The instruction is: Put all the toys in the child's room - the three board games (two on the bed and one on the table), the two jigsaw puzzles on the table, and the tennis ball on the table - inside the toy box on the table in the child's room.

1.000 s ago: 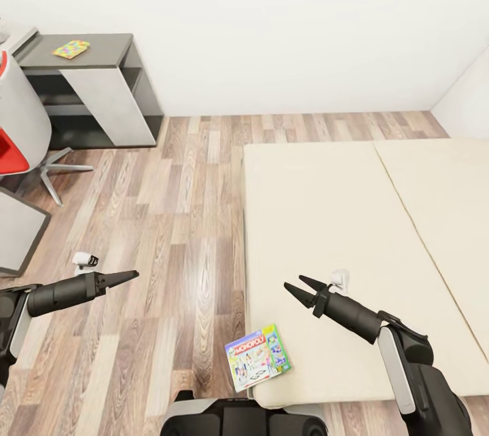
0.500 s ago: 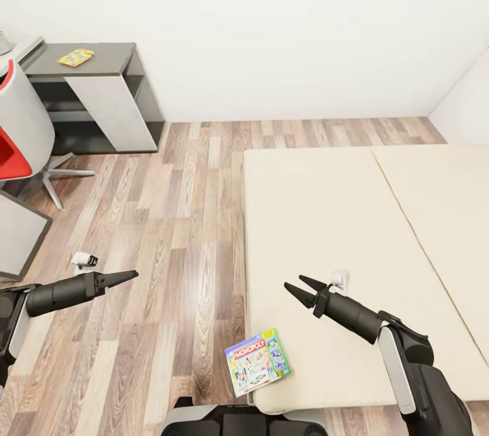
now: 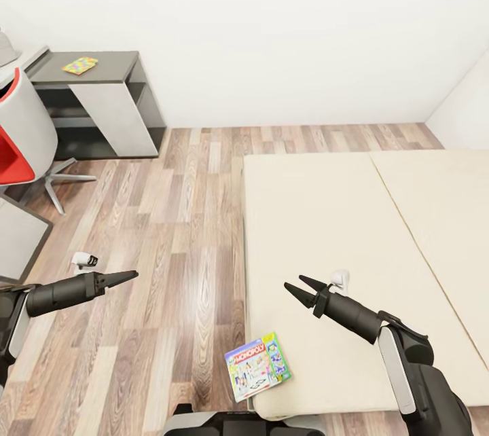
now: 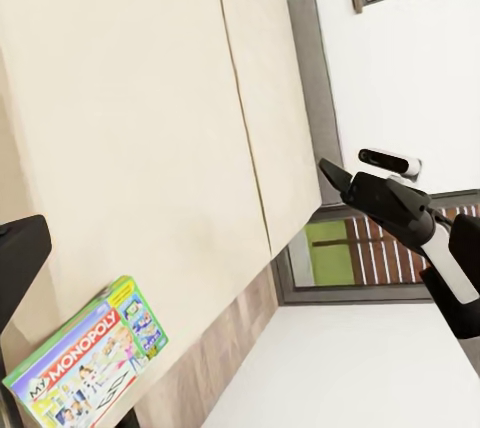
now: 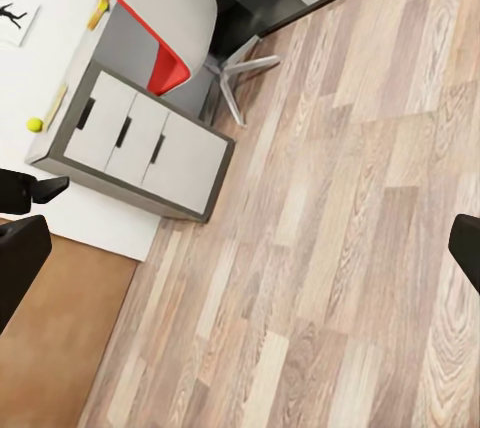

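A white-blue board game (image 3: pixel 258 367) with a green edge lies on the near corner of the beige bed (image 3: pixel 326 232), overhanging its side; the left wrist view shows this board game (image 4: pixel 85 358) too. One jigsaw puzzle (image 3: pixel 80 65) rests on the table's (image 3: pixel 112 64) dark grey top. The tennis ball (image 5: pixel 35 125) sits on the table's white part above the drawers (image 5: pixel 130 138). My left gripper (image 3: pixel 129 276) hangs over the floor, open and empty. My right gripper (image 3: pixel 297 286) is open above the bed, a little beyond the board game. The toy box is out of view.
A red and grey swivel chair (image 3: pixel 17 144) stands by the table, its star base on the wood floor (image 3: pixel 176 232). White walls close the room behind. The bed's grey headboard (image 4: pixel 310 78) runs under a window.
The whole head view has shifted: table, floor and bed sit a little lower in the picture, the table also further right. Both arms keep their pose and the board game has not moved on the bed.
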